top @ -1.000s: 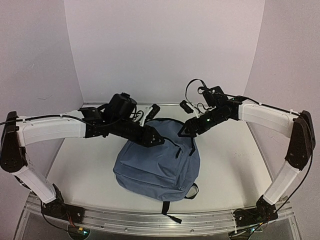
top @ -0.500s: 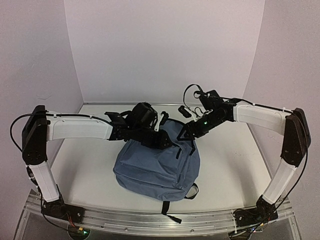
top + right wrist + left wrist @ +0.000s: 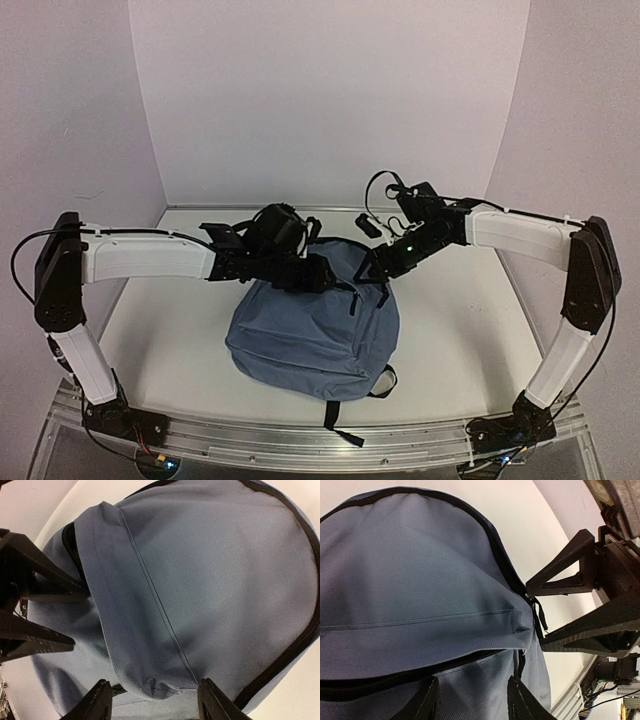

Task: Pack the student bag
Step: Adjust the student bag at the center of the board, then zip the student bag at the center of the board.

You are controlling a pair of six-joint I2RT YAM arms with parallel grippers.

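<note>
The student bag (image 3: 310, 335) lies flat in the middle of the white table, blue-grey, its top toward the back. My left gripper (image 3: 322, 270) rests on its upper left and my right gripper (image 3: 375, 268) on its upper right, the two facing each other. In the left wrist view the left gripper (image 3: 472, 702) is open, with flat fabric and a black zipper line (image 3: 420, 672) between its fingers; a zipper pull (image 3: 540, 617) hangs near the right gripper's fingers (image 3: 570, 580). In the right wrist view the right gripper (image 3: 155, 702) is open, straddling the end of the zipper flap (image 3: 165, 685).
A black strap (image 3: 335, 420) trails off the bag toward the metal rail (image 3: 300, 440) at the table's near edge. Pale walls close in the back and both sides. The two grippers' fingertips stand close together over the bag's top.
My left arm has swung in from the left and set its gripper on the bag's top, its jaws now wider. The right gripper has dropped slightly toward the bag.
</note>
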